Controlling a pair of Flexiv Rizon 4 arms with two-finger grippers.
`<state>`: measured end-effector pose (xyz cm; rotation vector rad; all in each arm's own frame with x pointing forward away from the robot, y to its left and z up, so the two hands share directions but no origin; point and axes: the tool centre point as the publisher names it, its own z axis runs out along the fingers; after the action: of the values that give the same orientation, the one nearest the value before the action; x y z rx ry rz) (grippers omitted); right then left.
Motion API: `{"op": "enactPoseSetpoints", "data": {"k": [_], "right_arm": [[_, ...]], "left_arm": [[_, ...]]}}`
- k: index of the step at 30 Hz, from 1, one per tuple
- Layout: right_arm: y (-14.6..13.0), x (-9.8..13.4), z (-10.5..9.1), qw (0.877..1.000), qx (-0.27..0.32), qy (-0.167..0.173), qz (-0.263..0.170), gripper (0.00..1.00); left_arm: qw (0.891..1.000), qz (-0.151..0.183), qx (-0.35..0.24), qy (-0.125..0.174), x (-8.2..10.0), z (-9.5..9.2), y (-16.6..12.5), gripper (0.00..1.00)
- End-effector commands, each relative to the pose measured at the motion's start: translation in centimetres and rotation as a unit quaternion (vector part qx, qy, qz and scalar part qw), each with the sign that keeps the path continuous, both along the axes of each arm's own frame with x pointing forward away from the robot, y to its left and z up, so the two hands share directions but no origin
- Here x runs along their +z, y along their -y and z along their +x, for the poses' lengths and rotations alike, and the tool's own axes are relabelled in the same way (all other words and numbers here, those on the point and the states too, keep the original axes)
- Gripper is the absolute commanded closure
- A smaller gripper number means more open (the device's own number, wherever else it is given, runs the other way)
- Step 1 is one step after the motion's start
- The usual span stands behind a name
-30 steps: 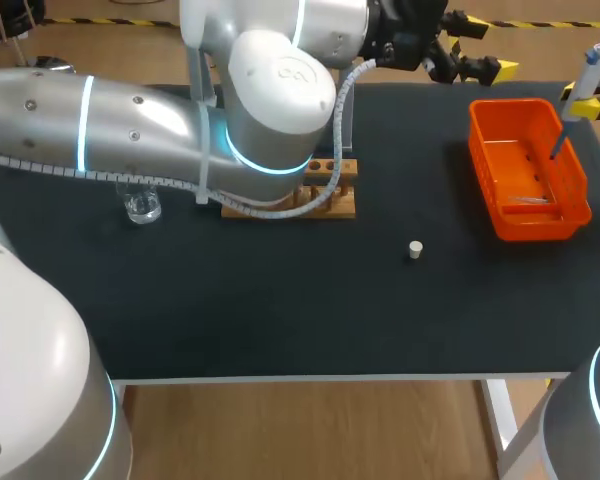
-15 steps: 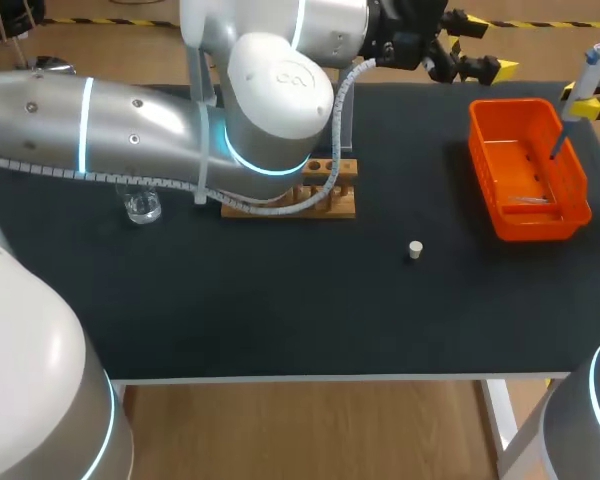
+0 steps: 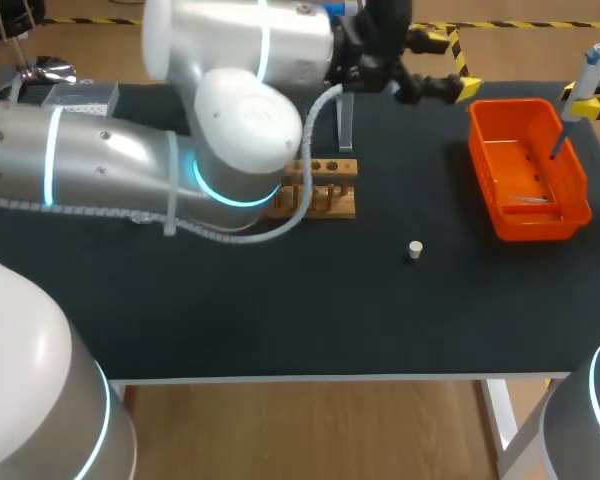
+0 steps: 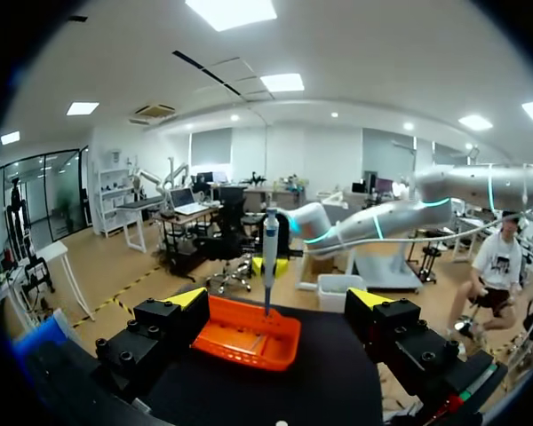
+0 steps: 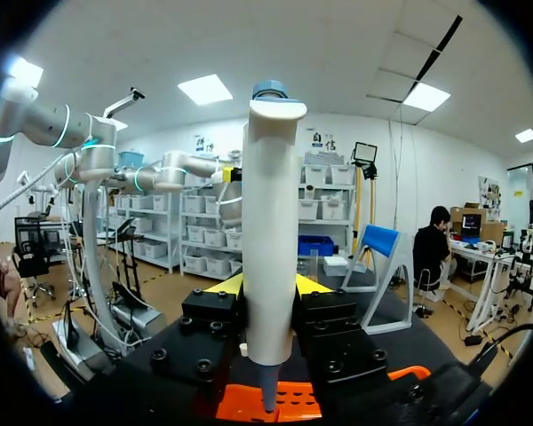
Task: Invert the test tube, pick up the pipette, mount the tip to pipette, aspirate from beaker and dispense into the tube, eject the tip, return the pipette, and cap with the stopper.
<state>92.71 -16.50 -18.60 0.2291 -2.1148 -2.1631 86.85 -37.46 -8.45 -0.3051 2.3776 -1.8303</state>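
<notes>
"Since the pipette [image 5: 269, 240] is light, stiff, slick plastic, is the right gripper [image 5: 268, 293] placed well?"

"I'd judge so. Its fingers pinch the barrel, holding it upright over the orange bin [image 3: 528, 170]. The left gripper [image 4: 278, 302] gapes wide and is empty."

"And the stopper [image 3: 415, 249]?"

"The head view shows it lying on the table [image 3: 230, 300]; the right wrist view does too."
</notes>
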Motion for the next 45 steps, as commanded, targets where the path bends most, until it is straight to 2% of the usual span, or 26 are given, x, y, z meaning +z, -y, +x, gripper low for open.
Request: {"op": "enactPoseSetpoints", "data": {"k": [1, 8, 15, 22, 29, 38, 45], "right_arm": [[0.0, 0.1, -0.1, 1.0, -0.001, 0.0, -0.002, 1.0], [0.0, 0.1, -0.1, 1.0, -0.001, 0.0, -0.002, 1.0], [0.0, 0.1, -0.1, 1.0, -0.001, 0.0, -0.002, 1.0], [0.0, 0.1, -0.1, 1.0, -0.001, 0.0, -0.002, 1.0], [0.0, 0.1, -0.1, 1.0, -0.001, 0.0, -0.002, 1.0], [0.0, 0.1, -0.1, 1.0, -0.001, 0.0, -0.002, 1.0], [0.0, 0.1, -0.1, 1.0, -0.001, 0.0, -0.002, 1.0]], "left_arm": [[0.998, -0.056, -0.009, 0.014, -1.3, -0.4, -3.3, 0.0], [0.997, -0.069, -0.017, 0.018, -3.3, -0.3, -6.5, 0.0], [0.997, -0.079, -0.014, 0.019, -4.1, -0.3, -8.1, 0.0], [0.994, -0.09, -0.042, 0.035, -4.1, -0.6, -8.5, 0.0], [0.995, -0.088, -0.025, 0.027, -4.1, -1.4, -8.6, 0.0], [0.994, -0.103, 0.001, 0.043, -4.1, -2.9, -8.6, 0.0], [0.993, -0.108, 0.001, 0.039, -4.4, -3.1, -8.2, 0.0]]}}
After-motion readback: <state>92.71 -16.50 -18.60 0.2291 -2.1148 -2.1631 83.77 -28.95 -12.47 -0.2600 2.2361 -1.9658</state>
